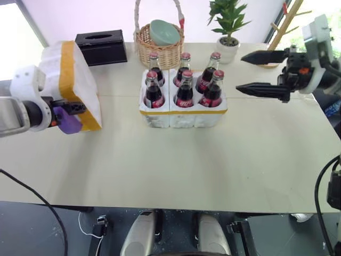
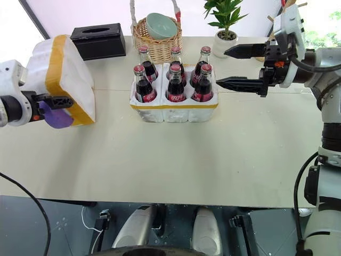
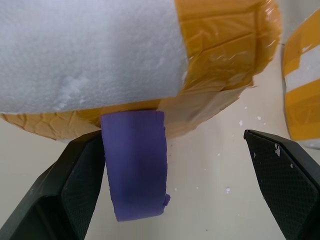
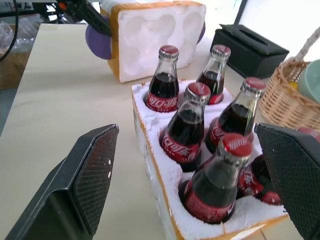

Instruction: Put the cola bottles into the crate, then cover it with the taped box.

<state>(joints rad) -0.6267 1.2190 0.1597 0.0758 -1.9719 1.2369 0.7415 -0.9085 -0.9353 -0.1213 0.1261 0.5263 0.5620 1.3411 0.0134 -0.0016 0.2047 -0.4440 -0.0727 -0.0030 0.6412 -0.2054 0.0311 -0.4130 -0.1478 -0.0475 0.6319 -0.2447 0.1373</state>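
Cola bottles (image 1: 185,85), all 6, fill the crate (image 1: 184,114). Beside it the right claw (image 1: 250,73) gapes wide. Left of the crate, the left claw (image 3: 175,160), wide, straddles the taped box's (image 1: 74,80) purple disc (image 3: 134,162); the right wrist view shows its hollowed underside.

The box (image 1: 74,80) and crate (image 1: 184,113) are grainy matt white foam banded in glossy, wrinkled yellow tape. The bottles (image 1: 185,90) are shiny glass with metal caps. The basket (image 1: 159,49) is woven wicker, and the bench (image 1: 176,165) is smooth and matt.
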